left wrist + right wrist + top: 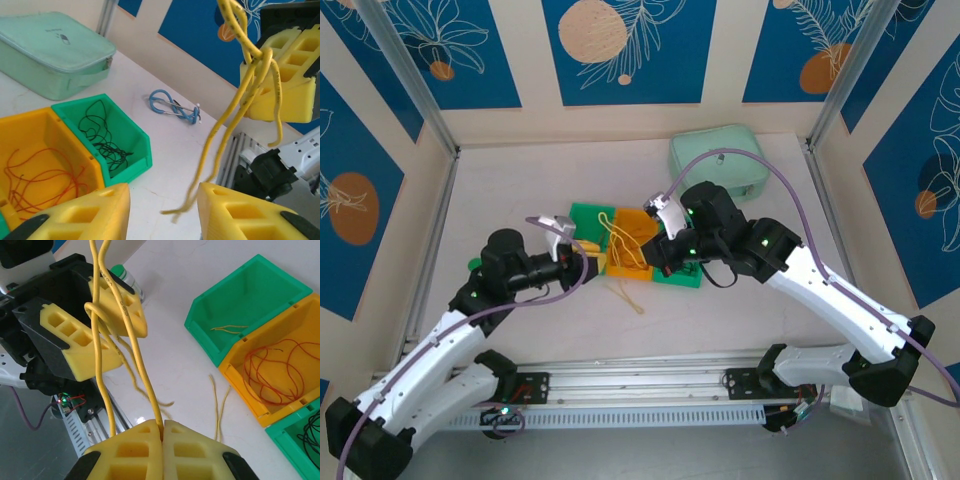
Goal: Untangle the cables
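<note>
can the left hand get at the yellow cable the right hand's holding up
Probably yes: the left hand is open, and the yellow cable, pinched in the shut right hand, hangs just ahead of its fingers with nothing between.

There are three bins: one green bin (250, 285), a second green bin (287, 432) and one orange bin (295, 322). There is one mint pouch (718, 165), one blue cord bundle (172, 106) and one green-capped container (125, 277). There are two grippers, the left gripper (162, 210) and the right gripper (162, 440). The yellow cables (99, 370) are too tangled to count.
</note>
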You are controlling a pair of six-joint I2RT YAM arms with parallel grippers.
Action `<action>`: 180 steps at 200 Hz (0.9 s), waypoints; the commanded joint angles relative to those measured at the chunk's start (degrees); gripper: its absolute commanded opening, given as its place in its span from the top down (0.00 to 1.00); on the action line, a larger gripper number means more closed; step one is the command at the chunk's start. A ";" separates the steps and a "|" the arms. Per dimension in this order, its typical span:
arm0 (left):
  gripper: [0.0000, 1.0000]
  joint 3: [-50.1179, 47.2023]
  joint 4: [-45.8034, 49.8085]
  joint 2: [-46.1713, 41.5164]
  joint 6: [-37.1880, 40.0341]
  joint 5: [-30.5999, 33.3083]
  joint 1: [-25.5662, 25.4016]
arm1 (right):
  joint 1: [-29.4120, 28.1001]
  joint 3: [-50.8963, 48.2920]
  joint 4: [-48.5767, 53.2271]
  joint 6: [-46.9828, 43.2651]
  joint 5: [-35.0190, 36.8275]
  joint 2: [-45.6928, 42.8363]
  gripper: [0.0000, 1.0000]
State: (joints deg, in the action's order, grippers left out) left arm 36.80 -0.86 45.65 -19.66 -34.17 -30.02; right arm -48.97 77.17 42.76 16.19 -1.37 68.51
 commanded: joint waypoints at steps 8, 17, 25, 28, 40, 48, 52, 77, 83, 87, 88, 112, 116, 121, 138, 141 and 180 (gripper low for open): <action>0.59 0.29 -4.37 0.30 -0.64 -4.95 -0.30 | 0.39 2.60 0.81 0.76 -2.71 0.65 0.94; 0.59 0.44 -4.74 0.49 -0.66 -5.08 -0.29 | 0.43 2.55 0.81 0.74 -3.02 0.66 0.94; 0.59 0.47 -4.92 0.58 -0.55 -4.99 -0.23 | 0.40 2.60 0.83 0.69 -3.15 0.66 0.94; 0.60 0.47 -4.93 0.58 -0.55 -4.94 -0.29 | 0.42 2.57 0.81 0.74 -3.27 0.67 0.94; 0.60 0.78 -4.87 0.90 -0.29 -4.62 -0.24 | 0.37 2.71 0.84 0.70 -3.53 0.66 0.94; 0.60 0.91 -4.57 0.98 -0.06 -4.21 -0.29 | 0.43 2.74 0.85 0.69 -3.65 0.59 0.94; 0.60 0.99 -4.38 1.01 0.12 -4.10 -0.26 | 0.37 2.73 0.86 0.73 -3.72 0.57 0.94; 0.60 1.35 -4.12 1.29 0.59 -3.79 -0.29 | 0.37 2.88 0.90 0.68 -4.08 0.40 0.94; 0.60 1.45 -4.29 1.37 0.51 -4.00 -0.24 | 0.37 2.82 1.00 0.62 -4.17 0.35 0.94; 0.60 1.44 -4.51 1.42 0.42 -4.08 -0.30 | 0.37 2.81 0.95 0.60 -4.17 0.35 0.94; 0.60 1.48 -4.55 1.40 0.42 -4.11 -0.30 | 0.41 2.81 0.93 0.60 -4.21 0.33 0.94; 0.59 1.61 -6.04 1.55 -0.55 -5.49 -0.24 | 0.44 2.69 1.05 0.59 -4.38 0.23 0.94; 0.59 1.61 -6.20 1.55 -0.65 -5.57 -0.25 | 0.50 2.71 1.00 0.60 -4.35 0.21 0.94; 0.59 1.63 -6.37 1.56 -0.69 -5.78 -0.29 | 0.46 2.64 0.94 0.52 -4.44 0.22 0.94; 0.59 1.70 -7.00 1.79 -0.85 -6.11 -0.24 | 0.50 2.49 0.85 0.52 -4.91 0.32 0.94; 0.59 1.70 -7.16 1.81 -0.84 -6.08 -0.28 | 0.46 2.54 0.83 0.58 -4.96 0.31 0.94; 0.59 1.89 -6.92 2.08 -0.51 -5.83 -0.26 | 0.67 2.57 0.29 0.82 -6.22 0.40 0.94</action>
State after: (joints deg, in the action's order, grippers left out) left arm 37.04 -5.67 47.77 -19.70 -38.59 -30.02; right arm -48.69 77.80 42.96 16.21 -5.13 68.95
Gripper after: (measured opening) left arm 0.409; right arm 0.065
